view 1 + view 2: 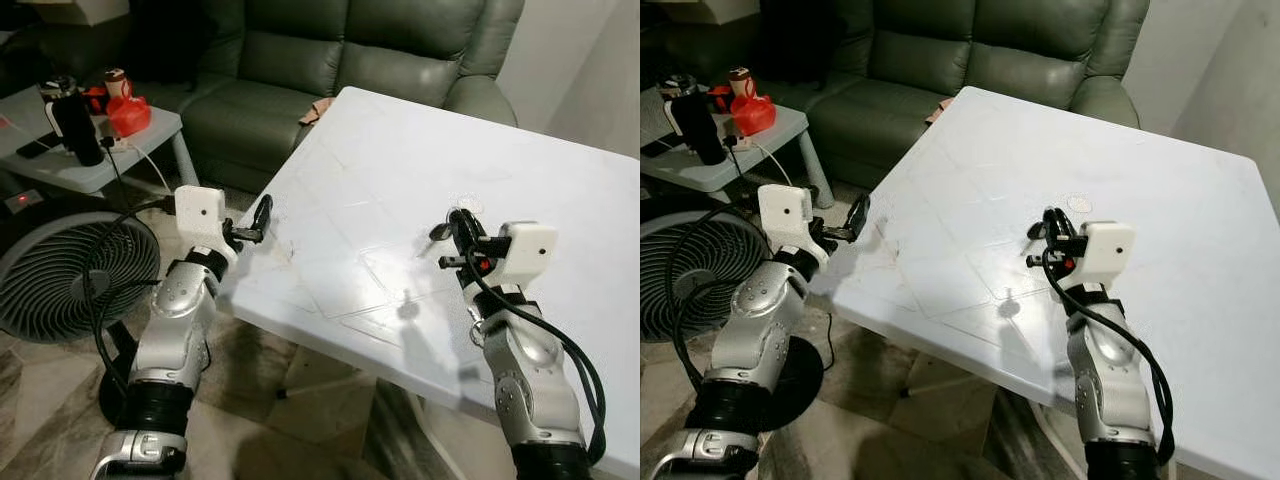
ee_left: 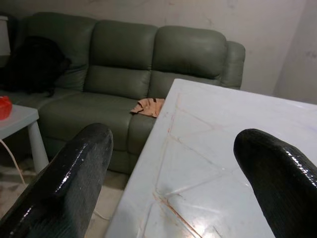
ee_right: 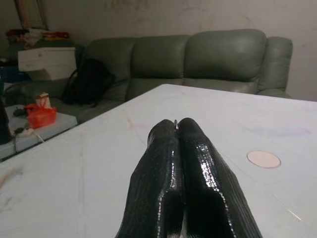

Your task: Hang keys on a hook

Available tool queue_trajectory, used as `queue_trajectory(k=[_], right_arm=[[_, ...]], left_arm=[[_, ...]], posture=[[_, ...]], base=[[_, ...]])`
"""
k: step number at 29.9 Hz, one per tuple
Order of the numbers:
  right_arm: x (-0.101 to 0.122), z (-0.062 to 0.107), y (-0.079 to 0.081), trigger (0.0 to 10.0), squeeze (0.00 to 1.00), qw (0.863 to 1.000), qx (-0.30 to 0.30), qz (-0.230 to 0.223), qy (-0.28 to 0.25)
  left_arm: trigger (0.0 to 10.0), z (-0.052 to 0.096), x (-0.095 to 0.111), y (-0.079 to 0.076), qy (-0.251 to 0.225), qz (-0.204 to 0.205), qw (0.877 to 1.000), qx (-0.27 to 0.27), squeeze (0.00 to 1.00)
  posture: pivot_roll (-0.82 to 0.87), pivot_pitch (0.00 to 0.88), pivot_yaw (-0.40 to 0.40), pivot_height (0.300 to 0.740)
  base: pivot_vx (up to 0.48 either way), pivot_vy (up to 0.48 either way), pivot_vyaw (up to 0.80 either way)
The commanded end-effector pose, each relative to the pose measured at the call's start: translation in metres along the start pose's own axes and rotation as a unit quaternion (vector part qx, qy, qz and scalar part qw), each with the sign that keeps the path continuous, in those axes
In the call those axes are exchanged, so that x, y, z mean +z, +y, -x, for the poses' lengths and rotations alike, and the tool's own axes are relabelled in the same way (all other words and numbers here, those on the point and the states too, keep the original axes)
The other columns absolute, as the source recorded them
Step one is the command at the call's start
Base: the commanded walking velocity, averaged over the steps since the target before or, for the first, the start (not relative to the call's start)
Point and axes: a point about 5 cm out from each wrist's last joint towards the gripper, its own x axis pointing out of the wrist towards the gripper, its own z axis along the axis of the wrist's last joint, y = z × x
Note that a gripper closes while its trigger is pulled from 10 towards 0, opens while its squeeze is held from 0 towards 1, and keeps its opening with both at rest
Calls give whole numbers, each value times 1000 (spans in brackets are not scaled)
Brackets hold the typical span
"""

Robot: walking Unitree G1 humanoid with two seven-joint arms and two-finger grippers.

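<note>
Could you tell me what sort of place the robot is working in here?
Most likely a home living room: a green sofa stands behind a white table, with a floor fan and a small side table of household clutter nearby.

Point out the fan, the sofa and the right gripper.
fan [image 1: 60, 270], left eye view, on its round front grille.
sofa [image 2: 129, 54], left wrist view, on the middle back cushion.
right gripper [image 3: 179, 130], right wrist view, where the two fingertips meet.

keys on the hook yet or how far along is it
Nothing looks hung yet. The right gripper hovers over the white table, fingers pressed together with a sliver of metal at their tips, possibly the keys. The left gripper is open at the table's edge. Finding a hook and hanging remain.
</note>
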Motion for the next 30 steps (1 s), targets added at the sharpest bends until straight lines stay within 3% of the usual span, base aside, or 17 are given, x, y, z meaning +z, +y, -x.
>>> queue_trajectory(k=[1, 11, 21, 26, 30], right_arm=[[5, 0, -5, 10000, 0, 1000, -12, 7, -6], [6, -3, -3, 10000, 0, 1000, -27, 13, 0], [0, 1, 0, 10000, 0, 999, -40, -11, 6], [2, 0, 1, 10000, 0, 999, -37, -5, 5], [1, 1, 0, 10000, 0, 999, -38, -2, 8]], left_arm=[[10000, -4, 6, 0, -12, -4, 1000, -3, 0], [10000, -13, 5, 3, -9, -12, 1000, -5, 0], [10000, -17, 5, 10, -2, -7, 1000, 13, 0], [10000, -18, 5, 13, -3, -6, 999, 31, 0], [10000, -18, 4, 13, -5, -7, 999, 36, 0]], posture=[[-4, 0, -60, 711], [-30, 0, -43, 711], [-33, 0, -32, 711], [-34, 0, -35, 711], [-32, 0, -39, 711]], base=[[0, 0, 0], [0, 0, -757], [0, 0, -753], [0, 455, -750], [0, 0, -750]])
